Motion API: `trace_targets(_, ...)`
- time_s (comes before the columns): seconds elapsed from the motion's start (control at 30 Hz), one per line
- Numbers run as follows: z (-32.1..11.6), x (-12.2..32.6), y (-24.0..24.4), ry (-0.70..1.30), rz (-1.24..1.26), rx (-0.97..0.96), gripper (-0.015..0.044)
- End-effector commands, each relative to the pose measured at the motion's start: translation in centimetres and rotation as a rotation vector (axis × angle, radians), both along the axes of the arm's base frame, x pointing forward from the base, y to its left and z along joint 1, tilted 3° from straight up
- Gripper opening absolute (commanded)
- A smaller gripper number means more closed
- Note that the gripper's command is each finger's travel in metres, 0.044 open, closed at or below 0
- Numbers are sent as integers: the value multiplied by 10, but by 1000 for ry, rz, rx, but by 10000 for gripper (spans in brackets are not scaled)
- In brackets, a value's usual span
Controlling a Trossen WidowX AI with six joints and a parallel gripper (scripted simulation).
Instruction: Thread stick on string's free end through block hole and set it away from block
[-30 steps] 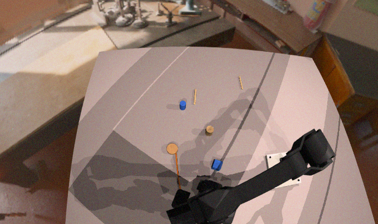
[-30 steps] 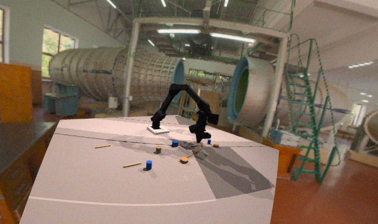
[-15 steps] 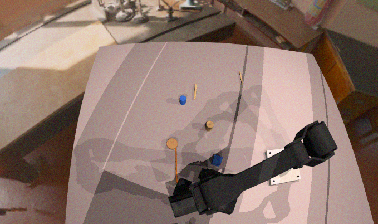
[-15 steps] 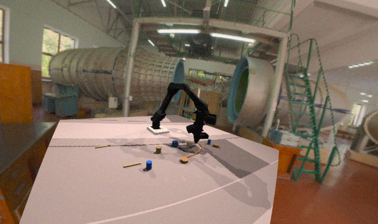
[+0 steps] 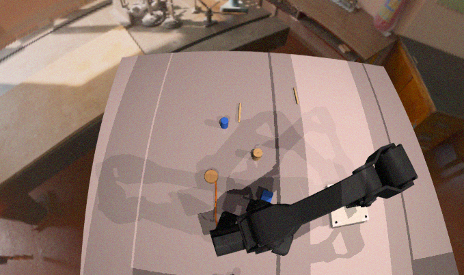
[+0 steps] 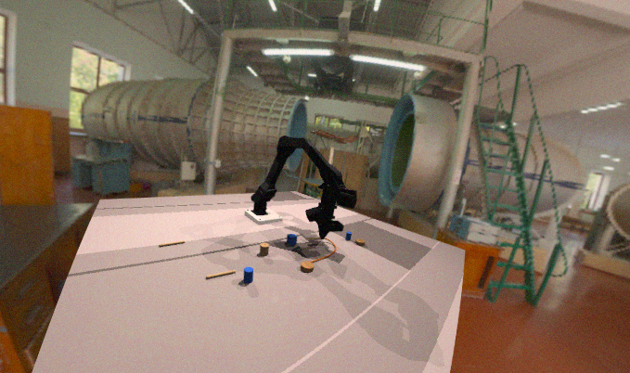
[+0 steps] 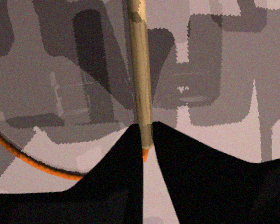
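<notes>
My gripper (image 6: pixel 323 236) (image 7: pixel 145 130) is shut on the wooden stick (image 7: pixel 141 70), near its string end. It holds the stick above the table; the free part reaches up the wrist view. The orange string (image 5: pixel 216 202) (image 6: pixel 334 252) (image 7: pixel 41 167) curves from the round wooden button (image 5: pixel 211 176) (image 6: pixel 307 266) towards the gripper. A squarish blue block (image 5: pixel 266 195) (image 6: pixel 291 239) stands on the table beside the gripper, towards the arm's base. No hole shows in it, so I cannot tell whether it is the holed block. In the top view the arm hides the fingertips.
A wooden cylinder (image 5: pixel 257 154) (image 6: pixel 263 249) stands near the blue block. Two loose sticks (image 5: pixel 240 112) (image 5: pixel 296 96) lie farther off, one near a blue cylinder (image 5: pixel 224 122) (image 6: pixel 248 275). Another blue cylinder (image 6: pixel 349 236) and a wooden disc (image 6: pixel 360 242) are beyond the gripper in the exterior view.
</notes>
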State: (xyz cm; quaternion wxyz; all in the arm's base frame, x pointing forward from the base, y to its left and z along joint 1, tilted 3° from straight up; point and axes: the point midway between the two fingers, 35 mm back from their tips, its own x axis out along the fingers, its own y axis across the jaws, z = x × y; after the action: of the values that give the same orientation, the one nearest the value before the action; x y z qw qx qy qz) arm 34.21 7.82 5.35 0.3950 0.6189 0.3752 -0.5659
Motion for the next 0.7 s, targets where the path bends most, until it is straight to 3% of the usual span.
trace_targets(0.0, 1, -2, -5, -5, 3, 1, 0)
trace_targets(0.67, -1, -14, -28, -5, 3, -1, 0)
